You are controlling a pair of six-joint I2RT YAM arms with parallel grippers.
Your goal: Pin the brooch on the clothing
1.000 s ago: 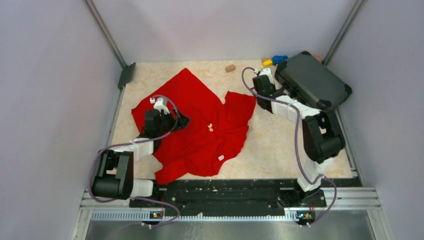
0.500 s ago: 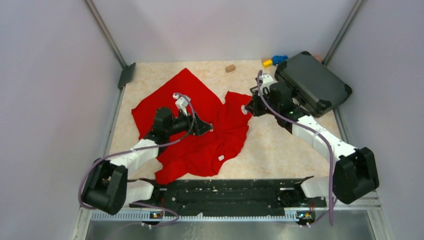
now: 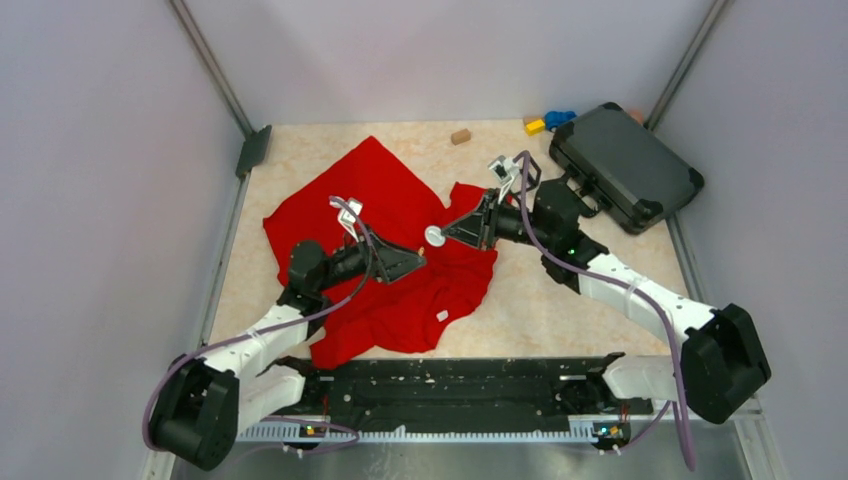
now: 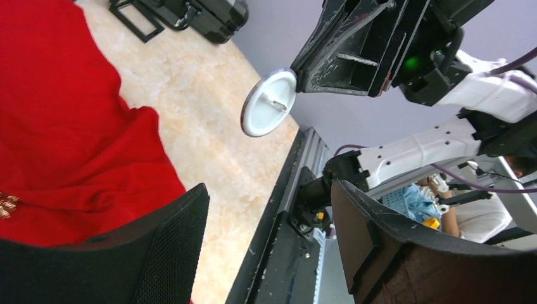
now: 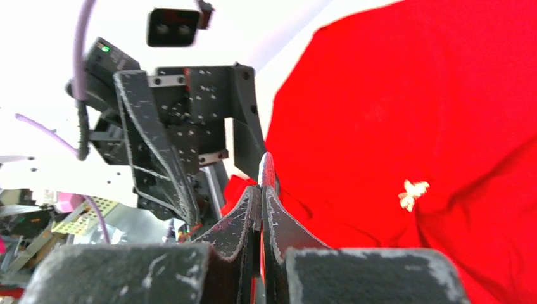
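Observation:
The clothing [image 3: 400, 220], a bright red garment with a small white tag [image 3: 441, 315], lies spread on the table. My right gripper [image 3: 441, 233] is shut on the rim of a round white brooch [image 3: 434, 236] with a pin on its back and holds it in the air above the garment's middle. The brooch shows face-on in the left wrist view [image 4: 269, 101] and edge-on in the right wrist view [image 5: 267, 168]. My left gripper [image 3: 416, 264] is open and empty, just below and left of the brooch. A small gold ornament [image 5: 411, 192] sits on the fabric.
A black case [image 3: 625, 165] lies at the back right, with yellow [image 3: 535, 126] and blue [image 3: 560, 118] blocks just left of its back end. A brown block [image 3: 460, 136] is at the back. A black bracket [image 3: 253, 150] sits at the left rear corner. The black base rail [image 3: 450, 380] runs along the front.
My right arm has swung left from beside the case to above the garment, carrying the white brooch. My left gripper has moved right and toward the brooch.

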